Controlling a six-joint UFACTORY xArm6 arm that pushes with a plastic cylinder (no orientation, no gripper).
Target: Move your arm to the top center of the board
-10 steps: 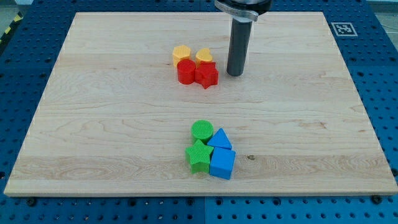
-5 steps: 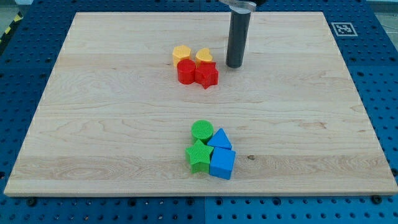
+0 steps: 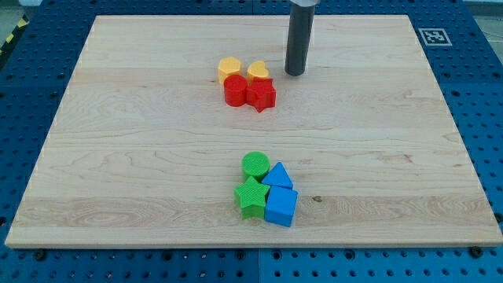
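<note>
Worktop: pale wooden board lying on a blue perforated bench; a small black-and-white square marker sits at the board's corner at the view's top right.
Count, all blocks: eight, in two tight groups of four, the groups well apart.
Count, yellow: two. Yellow rounded plastic block and a second yellow plastic block, shape hard to make out, side by side.
Count, red: two. Red round plastic block and red star-shaped plastic block, touching each other and sitting just below the yellows.
Count, green: two. Green round plastic block above green star-shaped plastic block.
Count, blue: two. Blue triangular plastic block above blue cube-like plastic block, both pressed against the greens on their right.
Upper group: view's top, a little left of centre.
Lower group: view's lower middle.
Containers: none seen; every block rests straight on the board.
Arm: dark straight rod entering from the view's top edge, upright.
My tip: on the board near top centre, just right of the second yellow block and apart from it, up and right of the red star.
Jaws: none on this rig, so no state to tell; the rod ends plain.
</note>
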